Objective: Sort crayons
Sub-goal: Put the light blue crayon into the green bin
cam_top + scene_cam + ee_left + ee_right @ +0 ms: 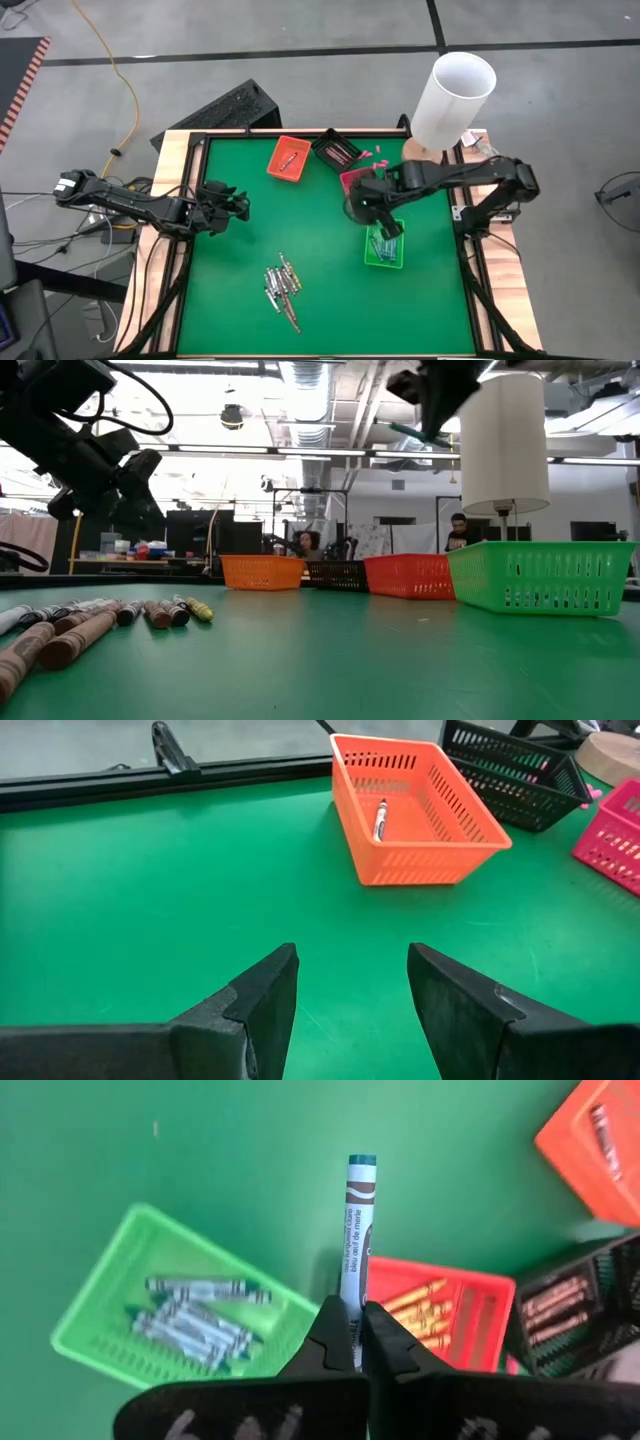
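My right gripper [352, 1315] is shut on one crayon [358, 1220] with a light-blue wrapper and a teal tip. It hangs high above the green tray [384, 262], which holds several like crayons [195, 1320]. A loose pile of crayons [282, 285] lies flat on the green mat near the front. The red tray [480, 1315] holds yellow-orange crayons. The black tray [590, 1295] has brown ones, and the orange tray [420, 810] has a single crayon [380, 820]. My left gripper [352, 952] waits open above the mat's left side [235, 205], with nothing in it. My right gripper pinches the crayon's back end [350, 1295] between its two fingers. The fingers slant down from above and run along the crayon, most of which sticks out past the fingertips, teal tip foremost. The crayon is lifted clear of the trays and the mat.
A tall white cylinder [455, 95] on a wooden base stands at the far right corner. Tiny pink bits [372, 153] lie near the black tray. A black frame rims the mat [200, 250]. Bare mat lies between the pile and the trays.
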Motion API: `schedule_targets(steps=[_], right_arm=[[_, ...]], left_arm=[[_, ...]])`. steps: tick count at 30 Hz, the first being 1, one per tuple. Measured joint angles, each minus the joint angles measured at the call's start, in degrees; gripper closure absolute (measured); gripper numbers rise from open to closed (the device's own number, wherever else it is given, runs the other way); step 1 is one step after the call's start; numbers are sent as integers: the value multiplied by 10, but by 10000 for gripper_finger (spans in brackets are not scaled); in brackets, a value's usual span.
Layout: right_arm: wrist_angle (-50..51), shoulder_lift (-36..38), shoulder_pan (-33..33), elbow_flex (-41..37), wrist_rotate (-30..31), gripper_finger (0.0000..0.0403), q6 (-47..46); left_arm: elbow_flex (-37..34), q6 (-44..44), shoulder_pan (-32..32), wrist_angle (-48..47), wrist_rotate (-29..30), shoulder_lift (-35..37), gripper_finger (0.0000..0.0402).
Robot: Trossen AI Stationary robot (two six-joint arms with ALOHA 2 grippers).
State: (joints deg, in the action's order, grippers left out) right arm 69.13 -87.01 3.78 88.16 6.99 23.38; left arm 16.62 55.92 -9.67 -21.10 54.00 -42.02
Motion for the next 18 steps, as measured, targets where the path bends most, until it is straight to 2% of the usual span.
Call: schedule_targets(steps=[9, 18], right_arm=[[26, 13, 84, -123, 72, 403, -9], [20, 4, 160, -201, 89, 403, 61]], left_arm=[[0, 1, 0, 0, 19, 0, 221], [0, 2, 0, 0, 40, 0, 221]])
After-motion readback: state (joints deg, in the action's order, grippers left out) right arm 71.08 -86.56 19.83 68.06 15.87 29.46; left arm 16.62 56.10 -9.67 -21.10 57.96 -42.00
